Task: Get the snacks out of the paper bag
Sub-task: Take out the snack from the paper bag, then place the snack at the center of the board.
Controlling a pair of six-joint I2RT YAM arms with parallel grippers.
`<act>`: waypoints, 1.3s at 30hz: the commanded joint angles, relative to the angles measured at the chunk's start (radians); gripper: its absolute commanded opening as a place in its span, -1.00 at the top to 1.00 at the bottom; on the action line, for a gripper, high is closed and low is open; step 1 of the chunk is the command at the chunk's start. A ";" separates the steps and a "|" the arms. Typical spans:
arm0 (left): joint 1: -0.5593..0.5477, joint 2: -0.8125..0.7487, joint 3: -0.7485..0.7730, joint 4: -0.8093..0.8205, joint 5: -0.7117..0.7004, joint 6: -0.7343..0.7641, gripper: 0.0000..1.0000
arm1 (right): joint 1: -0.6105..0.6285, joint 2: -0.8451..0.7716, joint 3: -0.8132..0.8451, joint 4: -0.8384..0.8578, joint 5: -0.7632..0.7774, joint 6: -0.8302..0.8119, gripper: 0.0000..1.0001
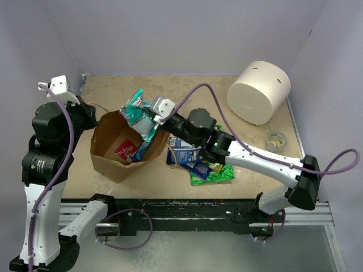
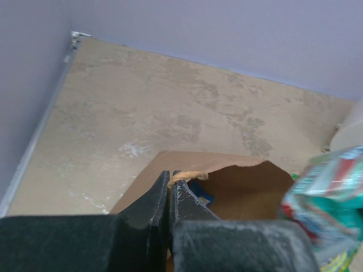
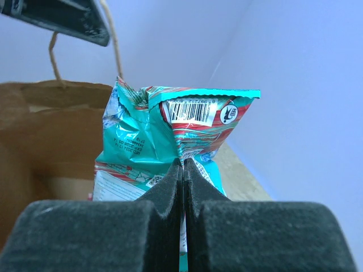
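The brown paper bag (image 1: 110,161) stands open on the table, left of centre. My left gripper (image 2: 170,177) is shut on its tan loop handle (image 2: 195,174) at the left rim and holds the bag open. My right gripper (image 3: 182,164) is shut on a teal packet (image 3: 147,127) and holds it above the bag's right rim; the packet also shows in the top view (image 1: 139,116). A red packet (image 1: 125,149) and a blue one (image 1: 139,152) lie inside the bag. Blue-and-white (image 1: 184,152) and green (image 1: 214,174) packets lie on the table right of the bag, partly under my right arm.
A big white cylinder (image 1: 259,92) lies at the back right. A roll of tape (image 1: 275,140) lies near the right edge. Purple walls close the back and both sides. The metal rail with the arm bases runs along the near edge.
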 commanded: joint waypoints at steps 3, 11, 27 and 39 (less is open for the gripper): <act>-0.001 -0.009 0.077 -0.006 -0.246 0.104 1.00 | -0.036 -0.181 0.090 -0.113 0.179 0.034 1.00; -0.001 -0.014 0.096 0.048 -0.136 0.268 1.00 | -0.124 -0.344 -0.067 -0.391 0.696 0.355 1.00; -0.001 -0.018 -0.203 0.257 0.733 0.037 1.00 | -0.258 -0.192 -0.225 -0.859 0.606 0.822 1.00; -0.001 -0.064 -0.280 0.160 0.954 -0.008 1.00 | -0.297 -0.139 -0.289 -0.872 0.515 0.853 1.00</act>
